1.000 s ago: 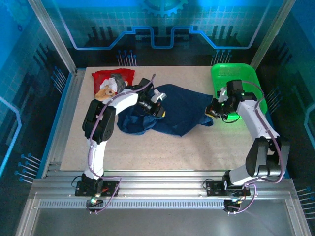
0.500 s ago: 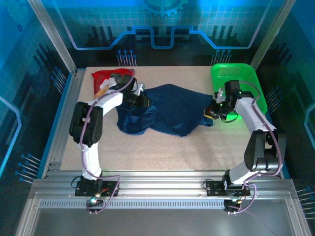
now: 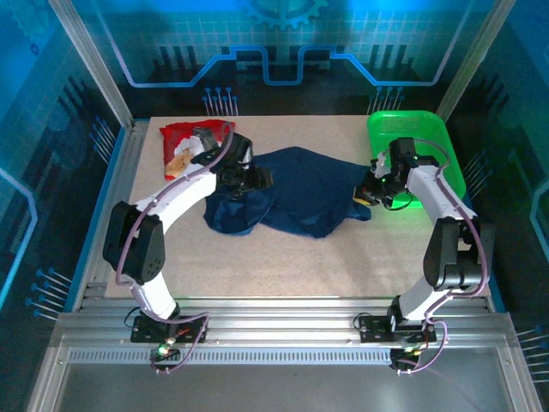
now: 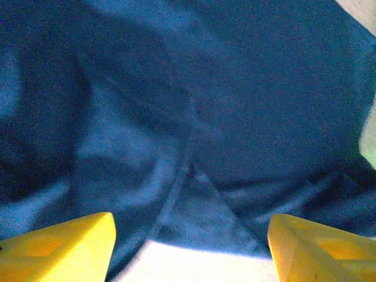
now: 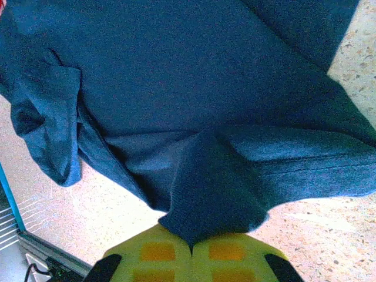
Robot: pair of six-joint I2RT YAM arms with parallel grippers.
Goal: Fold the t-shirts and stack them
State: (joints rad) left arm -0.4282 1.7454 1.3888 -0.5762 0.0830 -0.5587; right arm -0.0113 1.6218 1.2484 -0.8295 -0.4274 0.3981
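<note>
The navy blue t-shirt (image 3: 300, 193) lies crumpled across the middle of the table, its print hidden. My left gripper (image 3: 256, 178) hovers over the shirt's left part, and in the left wrist view its yellow fingers (image 4: 59, 247) stand wide apart above the navy cloth (image 4: 194, 117) with nothing between them. My right gripper (image 3: 367, 192) is at the shirt's right edge; in the right wrist view it (image 5: 191, 245) is shut on a fold of the navy t-shirt (image 5: 211, 182). The red t-shirt (image 3: 184, 142) lies folded at the back left, partly behind the left arm.
A green plastic mesh basket (image 3: 429, 142) stands at the back right, just behind the right arm. Bare speckled tabletop (image 3: 283, 266) stretches in front of the shirt. Metal frame rails border the table at the front and left.
The left arm has swung left and stretched out, its gripper shifting slightly back over the navy shirt's left part. The right gripper keeps its hold at the shirt's right edge, barely moved.
</note>
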